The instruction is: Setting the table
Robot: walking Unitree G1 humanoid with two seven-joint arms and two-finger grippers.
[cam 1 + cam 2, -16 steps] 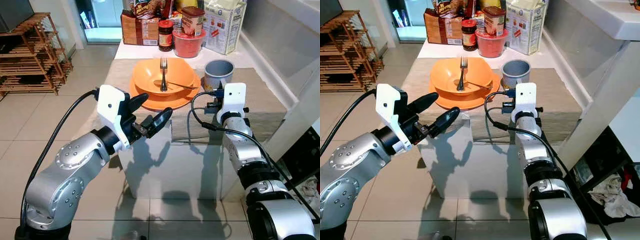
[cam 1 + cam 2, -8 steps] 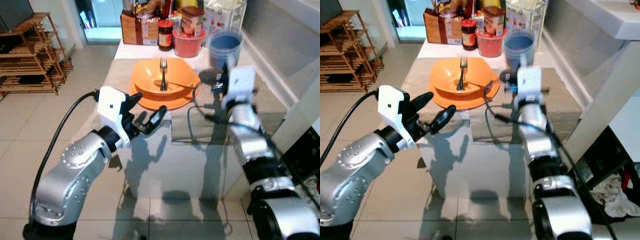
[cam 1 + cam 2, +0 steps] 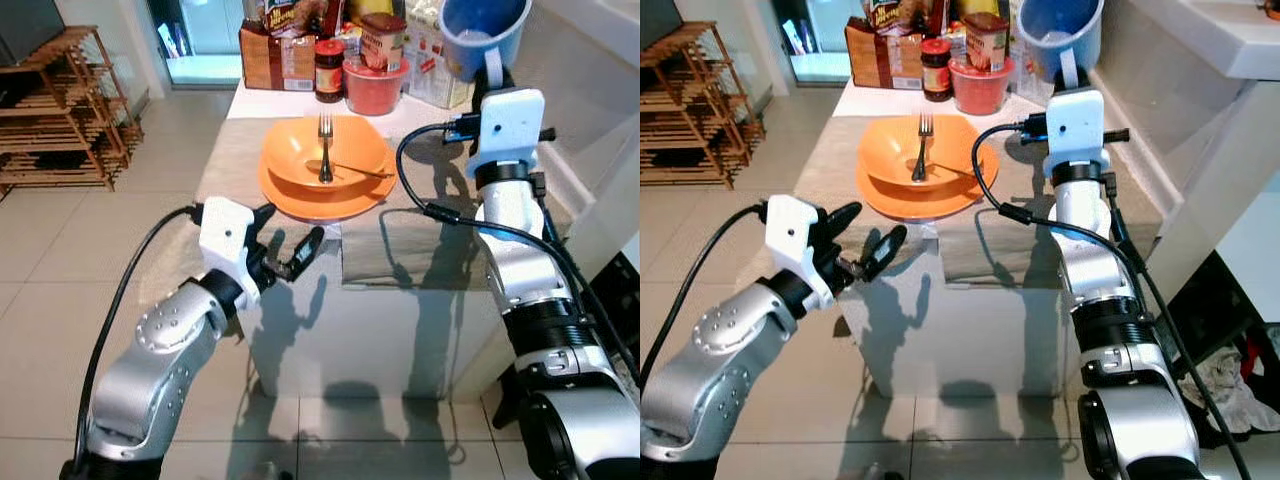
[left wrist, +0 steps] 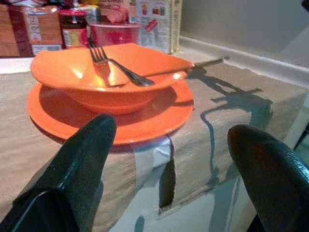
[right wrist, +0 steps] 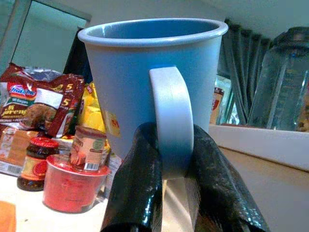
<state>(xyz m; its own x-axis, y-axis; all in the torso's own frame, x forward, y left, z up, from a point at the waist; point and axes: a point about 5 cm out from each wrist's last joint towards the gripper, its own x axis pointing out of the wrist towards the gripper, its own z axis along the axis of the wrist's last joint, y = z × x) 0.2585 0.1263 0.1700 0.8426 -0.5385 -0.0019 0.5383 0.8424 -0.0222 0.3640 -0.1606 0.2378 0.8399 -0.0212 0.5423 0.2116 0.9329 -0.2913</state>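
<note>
mug [image 3: 1059, 33] is up in the air over the worktop's [image 3: 420, 250] far right, its handle pinched by the right hand [image 5: 176, 181]. bowl [image 3: 325, 155], plate [image 3: 330, 203] and fork [image 3: 326, 145] are laid; the mug is yet to be set. left hand [image 3: 290, 255] hovers open, empty.

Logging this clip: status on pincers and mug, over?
Right pincer shut on blue plastic mug's handle, mug raised above table. Left pincer open, short of orange bowl holding fork. Nothing in the way.
</note>
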